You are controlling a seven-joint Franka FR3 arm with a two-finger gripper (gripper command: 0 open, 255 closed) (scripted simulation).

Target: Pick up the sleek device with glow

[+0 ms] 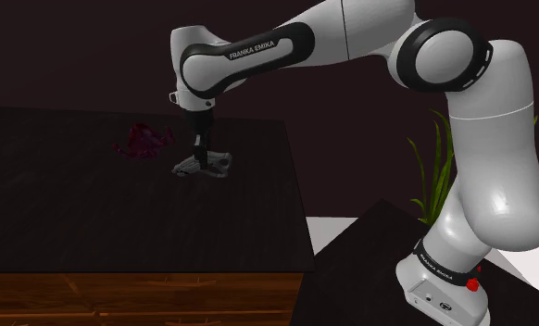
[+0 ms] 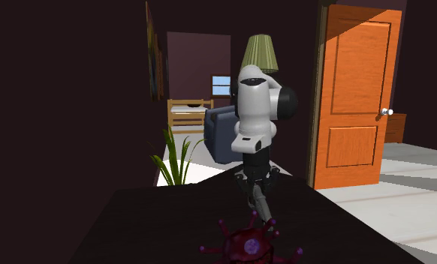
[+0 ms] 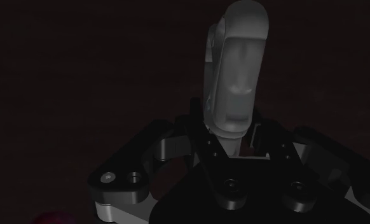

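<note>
Surface: the surface is dark, matte and flat, with a wooden front below its near edge.
Room: dim purple walls, an orange panelled door, a green-shaded lamp and a leafy plant.
Device: the grey device is smooth, rounded and elongated. It sits near the surface's far edge.
Tool: the tool is open at the device's lower end.
Neighbour: a crimson spiky thing lies near the device.

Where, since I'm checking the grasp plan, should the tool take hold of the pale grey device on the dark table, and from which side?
Probably across the narrow width of the grey device, near one end, coming down from above. It is a long, slim, rounded bar lying low on the table, so its sides offer the short span; the tool stands directly above it.
</note>
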